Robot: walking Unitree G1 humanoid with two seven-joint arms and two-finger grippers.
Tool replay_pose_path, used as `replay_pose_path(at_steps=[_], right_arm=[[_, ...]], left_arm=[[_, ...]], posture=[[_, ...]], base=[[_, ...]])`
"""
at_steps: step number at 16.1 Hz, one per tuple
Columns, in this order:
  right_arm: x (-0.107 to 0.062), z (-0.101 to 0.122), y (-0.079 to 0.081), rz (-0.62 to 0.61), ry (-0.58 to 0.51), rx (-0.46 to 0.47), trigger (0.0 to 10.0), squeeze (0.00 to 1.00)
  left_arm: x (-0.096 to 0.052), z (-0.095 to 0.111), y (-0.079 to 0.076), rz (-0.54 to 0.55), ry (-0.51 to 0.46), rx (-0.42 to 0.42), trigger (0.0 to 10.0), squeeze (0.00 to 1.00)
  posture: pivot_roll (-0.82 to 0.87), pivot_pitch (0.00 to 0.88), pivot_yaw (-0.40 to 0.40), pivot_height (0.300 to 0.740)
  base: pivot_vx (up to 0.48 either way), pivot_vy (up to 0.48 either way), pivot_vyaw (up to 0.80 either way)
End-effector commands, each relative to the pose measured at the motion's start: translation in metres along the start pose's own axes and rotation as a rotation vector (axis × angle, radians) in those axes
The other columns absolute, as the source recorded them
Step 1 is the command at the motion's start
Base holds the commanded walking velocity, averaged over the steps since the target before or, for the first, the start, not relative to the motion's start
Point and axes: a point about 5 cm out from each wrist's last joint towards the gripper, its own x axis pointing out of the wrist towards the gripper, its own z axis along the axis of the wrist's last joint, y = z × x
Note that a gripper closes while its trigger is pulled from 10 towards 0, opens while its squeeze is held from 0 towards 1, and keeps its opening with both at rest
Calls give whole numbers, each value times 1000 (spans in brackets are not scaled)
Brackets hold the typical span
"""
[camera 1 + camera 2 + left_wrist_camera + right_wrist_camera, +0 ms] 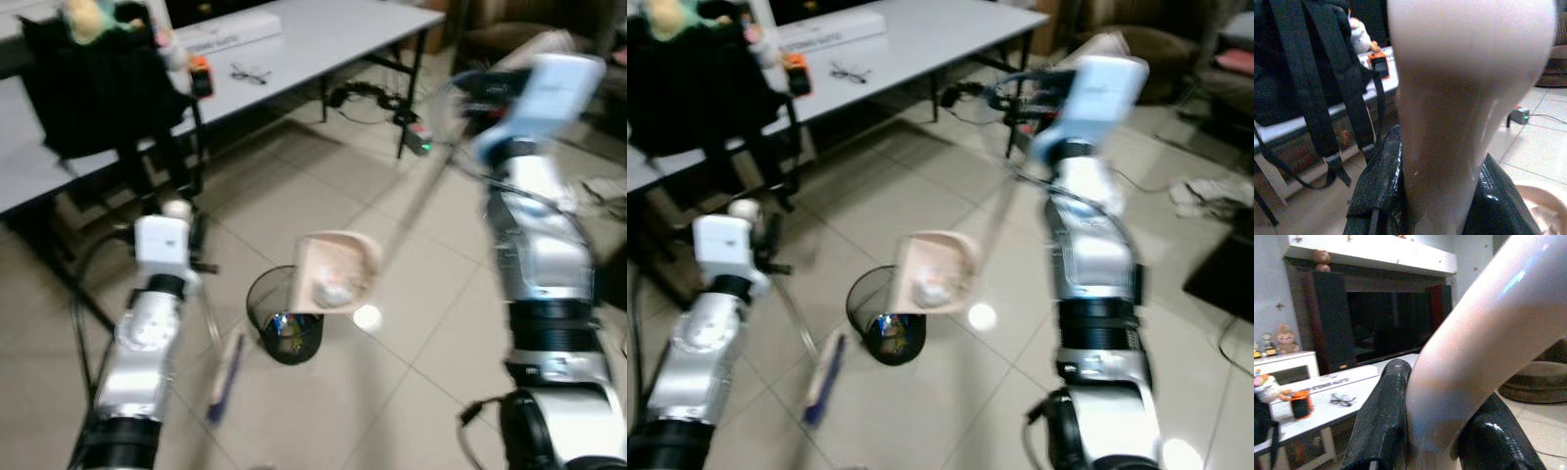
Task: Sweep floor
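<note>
A pale pink dustpan (336,273) with debris inside is tilted over a black mesh wastebasket (284,327) on the tiled floor (323,186). A blue broom head (224,377) lies blurred beside the wastebasket.

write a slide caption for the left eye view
Right gripper tips a pale pink plastic dustpan of debris over a black mesh wastebasket on the tiled floor.

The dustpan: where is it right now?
In the left eye view the pink dustpan is centre frame, tilted over the black wire wastebasket, on a long handle running up toward the right tool; crumpled white bits lie in it.
</note>
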Motion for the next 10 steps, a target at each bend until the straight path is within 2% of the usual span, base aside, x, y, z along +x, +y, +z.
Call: replay_pose_path(at_steps=[1,4,10], right_arm=[[3,19,-3,-5,-80,8,10000,0],[3,19,-5,-26,-84,17,10000,0],[1,16,-9,-55,-77,39,10000,0]], left_arm=[[4,10,-2,-7,-50,12,10000,0],[5,10,-2,-12,-49,11,10000,0],[5,7,-1,-23,-45,11,10000,0]], posture=[[-2,0,75,740],[-2,0,78,740],[2,0,81,740]], base=[[345,0,700],[345,0,721],[345,0,0]])
